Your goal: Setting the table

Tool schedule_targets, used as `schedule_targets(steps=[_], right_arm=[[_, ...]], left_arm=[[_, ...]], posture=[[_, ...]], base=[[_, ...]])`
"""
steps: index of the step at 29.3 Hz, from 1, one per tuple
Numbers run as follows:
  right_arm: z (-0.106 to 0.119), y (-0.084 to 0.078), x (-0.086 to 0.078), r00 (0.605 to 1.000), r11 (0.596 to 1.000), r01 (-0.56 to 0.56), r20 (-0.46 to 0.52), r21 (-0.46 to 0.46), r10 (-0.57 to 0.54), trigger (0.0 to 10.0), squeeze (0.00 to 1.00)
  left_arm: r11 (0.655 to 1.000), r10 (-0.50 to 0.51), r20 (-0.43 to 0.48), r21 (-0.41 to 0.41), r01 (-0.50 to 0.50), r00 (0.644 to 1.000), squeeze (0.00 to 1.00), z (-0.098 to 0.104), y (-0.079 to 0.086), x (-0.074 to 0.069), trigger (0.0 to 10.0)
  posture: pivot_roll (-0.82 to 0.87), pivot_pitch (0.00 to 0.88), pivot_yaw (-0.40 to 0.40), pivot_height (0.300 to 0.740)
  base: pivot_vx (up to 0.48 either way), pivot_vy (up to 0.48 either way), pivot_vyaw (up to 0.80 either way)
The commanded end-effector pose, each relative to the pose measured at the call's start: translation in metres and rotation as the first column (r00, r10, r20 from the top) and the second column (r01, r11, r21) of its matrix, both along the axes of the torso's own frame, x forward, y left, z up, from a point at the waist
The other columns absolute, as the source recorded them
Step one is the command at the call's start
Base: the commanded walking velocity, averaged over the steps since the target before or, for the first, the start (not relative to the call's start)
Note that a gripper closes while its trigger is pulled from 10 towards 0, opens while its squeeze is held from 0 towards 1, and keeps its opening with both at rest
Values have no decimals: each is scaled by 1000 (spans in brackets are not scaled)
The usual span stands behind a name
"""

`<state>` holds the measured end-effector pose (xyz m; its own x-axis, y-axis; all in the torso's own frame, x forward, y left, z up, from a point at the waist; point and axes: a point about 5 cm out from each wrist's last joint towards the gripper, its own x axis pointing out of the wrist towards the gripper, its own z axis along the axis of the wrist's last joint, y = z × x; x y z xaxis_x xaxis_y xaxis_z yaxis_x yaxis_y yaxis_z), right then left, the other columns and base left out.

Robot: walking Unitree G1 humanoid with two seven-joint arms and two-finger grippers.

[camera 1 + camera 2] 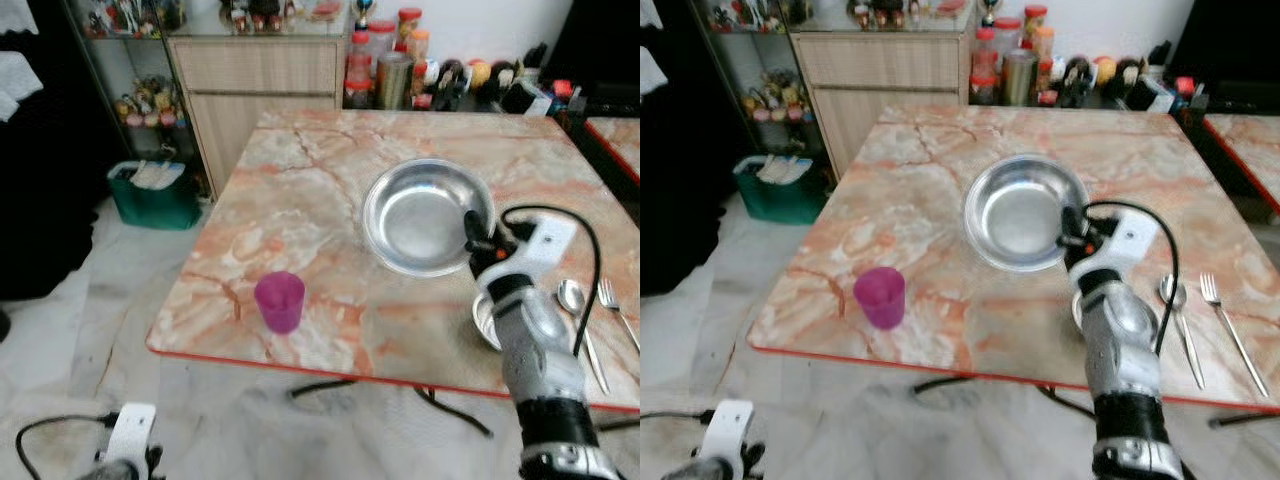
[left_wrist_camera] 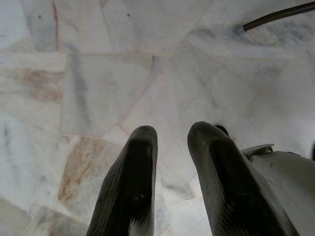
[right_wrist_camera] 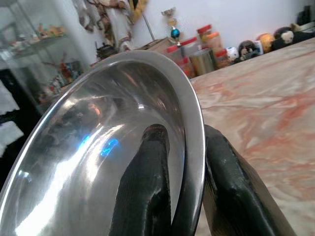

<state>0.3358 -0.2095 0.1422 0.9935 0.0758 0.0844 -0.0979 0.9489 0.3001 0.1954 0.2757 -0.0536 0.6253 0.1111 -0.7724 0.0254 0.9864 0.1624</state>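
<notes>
Right fingers (image 3: 147, 187) astride bowl (image 1: 425, 215) rim

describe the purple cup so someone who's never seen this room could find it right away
Start at the orange-veined marble table with the red edge. Go to its near corner on the robot's left, well away from the steel bowl held by the right gripper. The purple cup stands there alone, upright, the table's one brightly coloured plastic item.

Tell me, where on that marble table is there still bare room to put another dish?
Bare marble lies between the purple cup and the steel bowl, and across the far strip of the table behind the bowl. It is crowded near the right hand, which grips the bowl's rim, with a spoon and fork beside it.
</notes>
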Motion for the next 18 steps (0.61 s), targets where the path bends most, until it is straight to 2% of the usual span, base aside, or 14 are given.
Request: schedule_targets(steps=[1,8,18], right_arm=[[7,-11,-3,999,999,32,23,-13,-32,10000,0],[6,-16,-7,999,999,39,17,-29,-39,10000,0],[10,-13,-7,1000,998,19,25,-59,-17,10000,0]], left_arm=[[1000,-18,-28,1,18,999,0,-4,-1,-6,10000],[1000,-18,-31,-9,17,999,0,-6,-4,-8,10000],[1000,-9,-34,-12,8,999,0,-7,-4,-10,10000]], posture=[[9,0,28,736],[0,0,15,736],[10,0,6,736]], base=[[0,-326,0],[0,-326,0],[0,-324,0]])
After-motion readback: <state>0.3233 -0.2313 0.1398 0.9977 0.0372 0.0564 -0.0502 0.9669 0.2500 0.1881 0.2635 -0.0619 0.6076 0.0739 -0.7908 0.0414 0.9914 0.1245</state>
